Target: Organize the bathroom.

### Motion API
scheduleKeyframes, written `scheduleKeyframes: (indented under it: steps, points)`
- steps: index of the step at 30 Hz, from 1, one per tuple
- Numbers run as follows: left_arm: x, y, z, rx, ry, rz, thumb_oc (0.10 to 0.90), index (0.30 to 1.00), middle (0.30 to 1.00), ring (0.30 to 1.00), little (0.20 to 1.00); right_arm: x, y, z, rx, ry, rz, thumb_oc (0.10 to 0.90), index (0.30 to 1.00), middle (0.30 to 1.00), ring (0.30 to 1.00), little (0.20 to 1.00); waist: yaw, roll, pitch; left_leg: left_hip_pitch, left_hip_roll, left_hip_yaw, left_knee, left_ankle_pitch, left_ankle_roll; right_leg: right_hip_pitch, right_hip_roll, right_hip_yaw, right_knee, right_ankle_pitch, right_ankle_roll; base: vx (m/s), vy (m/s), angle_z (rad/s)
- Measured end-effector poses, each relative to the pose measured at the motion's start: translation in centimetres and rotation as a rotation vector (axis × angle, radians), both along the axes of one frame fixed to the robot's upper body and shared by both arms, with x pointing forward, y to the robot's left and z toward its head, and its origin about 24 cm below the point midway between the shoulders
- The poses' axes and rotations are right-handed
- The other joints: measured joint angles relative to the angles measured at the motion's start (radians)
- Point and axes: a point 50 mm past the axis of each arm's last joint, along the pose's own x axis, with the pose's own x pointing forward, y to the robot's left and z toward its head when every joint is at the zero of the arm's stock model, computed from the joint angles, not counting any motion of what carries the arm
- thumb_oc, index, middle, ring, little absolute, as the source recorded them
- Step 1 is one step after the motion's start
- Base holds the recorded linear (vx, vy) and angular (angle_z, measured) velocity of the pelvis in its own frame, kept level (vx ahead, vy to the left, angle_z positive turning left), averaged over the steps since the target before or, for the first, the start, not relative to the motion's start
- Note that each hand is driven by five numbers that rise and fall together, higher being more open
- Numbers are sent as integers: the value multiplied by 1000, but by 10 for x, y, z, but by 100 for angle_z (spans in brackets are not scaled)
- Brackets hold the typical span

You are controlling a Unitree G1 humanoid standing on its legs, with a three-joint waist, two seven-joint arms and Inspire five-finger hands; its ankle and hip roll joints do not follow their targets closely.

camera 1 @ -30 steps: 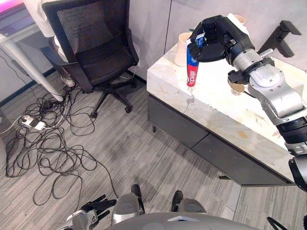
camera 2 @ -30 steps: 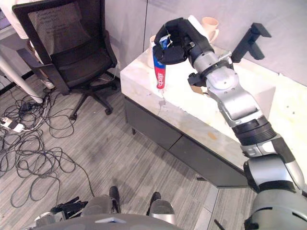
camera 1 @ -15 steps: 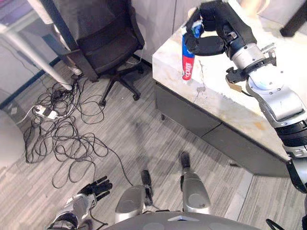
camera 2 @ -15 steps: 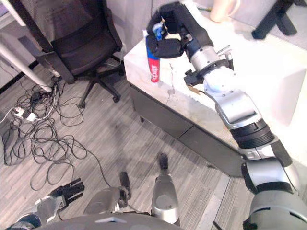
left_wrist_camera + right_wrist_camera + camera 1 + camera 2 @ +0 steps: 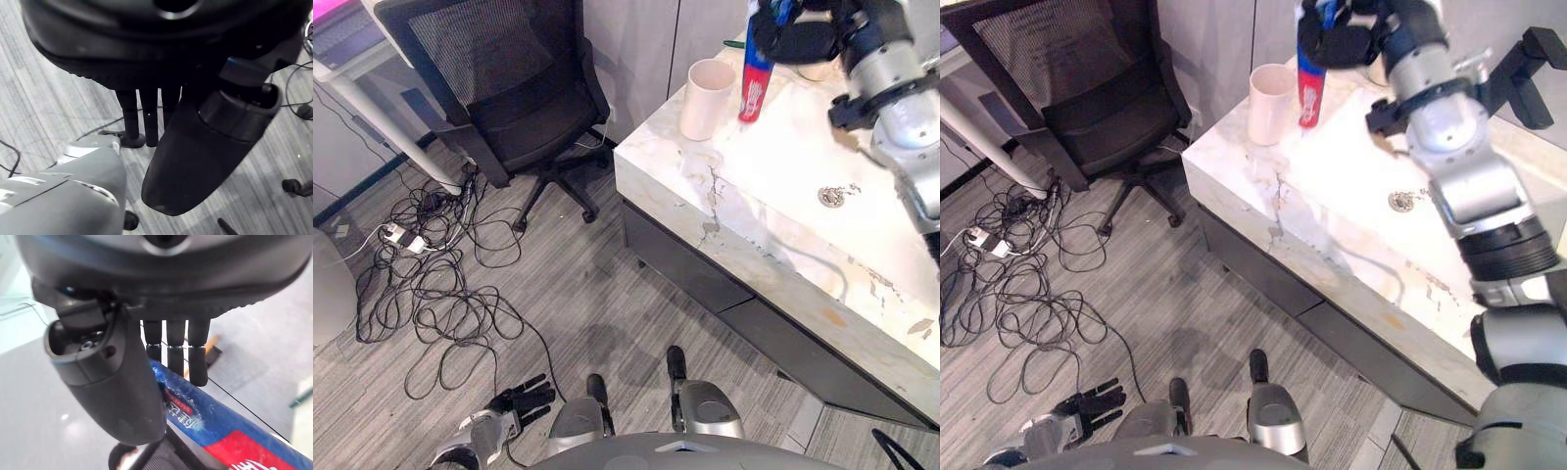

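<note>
From the head, my right hand held the toothpaste tube upright at one o'clock, now carried beside the cup. At my right wrist, fingers clamped the tube. My left hand hung relaxed at seven o'clock.

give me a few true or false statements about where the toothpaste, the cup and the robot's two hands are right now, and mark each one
1. The right hand is closed around the red and blue toothpaste tube. True.
2. The tube lies flat on the marble counter. False: it is held upright, cap end down.
3. A pale cup stands on the counter beside the tube. True.
4. The left hand is holding the cup. False: it hangs low over the floor, fingers straight, holding nothing.
5. The black office chair is on the counter. False: it stands on the floor.
</note>
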Motion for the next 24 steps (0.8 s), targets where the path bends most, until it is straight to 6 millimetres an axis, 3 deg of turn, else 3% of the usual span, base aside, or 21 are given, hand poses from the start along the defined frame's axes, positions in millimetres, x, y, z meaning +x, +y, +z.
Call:
scheduleKeyframes:
  steps: [3, 9, 14, 24]
  points:
    - [-2, 1, 0, 0, 4, 3, 638, 658, 658, 658, 658, -6, 8, 26, -2, -106, 16, 400, 300, 300, 300, 300, 5, -5, -23, 0, -5, 0, 3, -2, 4, 2, -3, -1, 0, 0, 1, 55, -14, 4]
    - [-23, 3, -5, 10, 62, 26, 635, 653, 653, 653, 653, -5, 21, 42, -42, -166, 54, 400, 300, 300, 300, 300, 37, -42, -95, -3, -3, -5, 7, -3, 4, 10, -3, -6, -5, -3, 4, 50, -17, 3]
    - [-28, 4, -6, 26, 83, 37, 629, 644, 644, 644, 644, -3, 25, 40, -30, -170, 80, 400, 300, 300, 300, 300, 58, -61, -113, -24, -5, -15, 31, -8, 10, 10, -8, -9, -9, -4, 12, 17, -11, 7]
    - [-50, 6, -9, 45, 141, 71, 626, 639, 639, 639, 639, 10, 32, 27, 4, -117, 96, 400, 300, 300, 300, 300, 62, -42, -132, -63, -7, -32, 80, -27, 16, 6, -17, -25, -14, 1, 13, 32, -57, 5]
